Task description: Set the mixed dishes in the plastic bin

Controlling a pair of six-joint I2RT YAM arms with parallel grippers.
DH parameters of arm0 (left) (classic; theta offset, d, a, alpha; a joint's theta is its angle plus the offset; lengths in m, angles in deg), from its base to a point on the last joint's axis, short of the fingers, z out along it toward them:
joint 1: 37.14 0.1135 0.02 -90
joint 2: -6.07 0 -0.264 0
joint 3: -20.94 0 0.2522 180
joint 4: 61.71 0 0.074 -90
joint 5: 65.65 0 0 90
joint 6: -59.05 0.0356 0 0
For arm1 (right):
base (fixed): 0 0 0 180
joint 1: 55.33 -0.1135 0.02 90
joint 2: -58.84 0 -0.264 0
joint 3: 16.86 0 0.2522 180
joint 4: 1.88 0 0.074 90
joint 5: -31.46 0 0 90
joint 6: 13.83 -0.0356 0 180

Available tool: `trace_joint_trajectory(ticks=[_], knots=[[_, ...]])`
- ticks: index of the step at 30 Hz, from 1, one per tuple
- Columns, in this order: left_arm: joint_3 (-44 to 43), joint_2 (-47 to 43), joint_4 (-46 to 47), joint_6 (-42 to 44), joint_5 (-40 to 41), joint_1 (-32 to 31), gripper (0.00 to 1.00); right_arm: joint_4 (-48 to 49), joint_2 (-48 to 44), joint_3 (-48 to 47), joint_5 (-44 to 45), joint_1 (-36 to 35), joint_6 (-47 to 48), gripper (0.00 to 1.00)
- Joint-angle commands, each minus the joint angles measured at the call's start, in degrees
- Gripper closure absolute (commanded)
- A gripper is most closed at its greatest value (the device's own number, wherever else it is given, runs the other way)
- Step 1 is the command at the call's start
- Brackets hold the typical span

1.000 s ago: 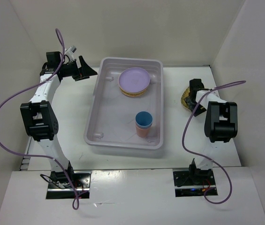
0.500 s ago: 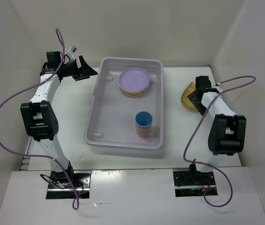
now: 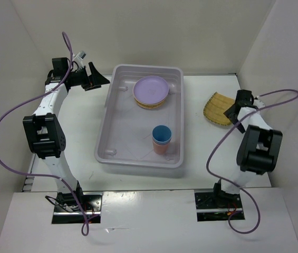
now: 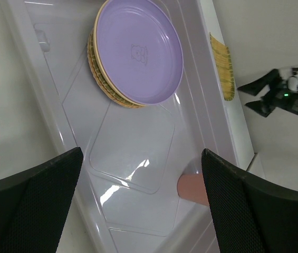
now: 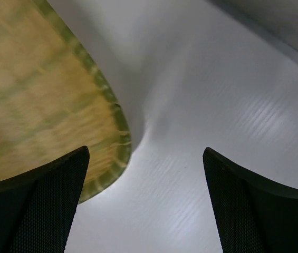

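Note:
The pale plastic bin (image 3: 118, 145) sits mid-table. Inside it a lavender plate (image 3: 151, 88) tops a stack of orange-tan plates, and a blue cup (image 3: 162, 133) is nested in a salmon-pink cup (image 3: 159, 148). A yellow woven plate (image 3: 217, 108) lies on the table right of the bin. My right gripper (image 3: 233, 112) is open at its right edge, with the plate (image 5: 38, 95) under the left finger. My left gripper (image 3: 97, 80) is open and empty by the bin's far left corner, looking over the bin (image 4: 43, 110), the lavender plate (image 4: 138, 50) and the pink cup (image 4: 193, 187).
White walls enclose the table on the left, back and right. The right wall stands close behind my right arm. Purple cables loop off both arms.
My right arm has swung right to the edge of the yellow woven plate, which now lies mostly uncovered on the table. The left arm has not moved.

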Motion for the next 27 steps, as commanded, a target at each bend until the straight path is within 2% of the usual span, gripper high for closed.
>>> trace_joint_trajectory(ticks=[1,12,22,27], knots=[[-1.1,-0.9,2.0,0.1,-2.0,0.3,0.01,1.8,4.8,-2.8,-2.5,0.1,7.4,0.07],[-1.1,-0.9,1.4,1.2,-0.8,0.3,0.01,6.6,11.9,-6.4,-6.1,3.4,11.7,0.09],[-1.6,-0.9,0.9,0.6,-0.8,0.3,0.01,12.7,16.5,-6.4,-16.8,4.8,14.5,0.24],[-2.2,-0.4,0.9,0.6,-0.3,-0.2,0.01,12.7,18.8,-9.0,-21.3,5.3,15.0,0.39]])
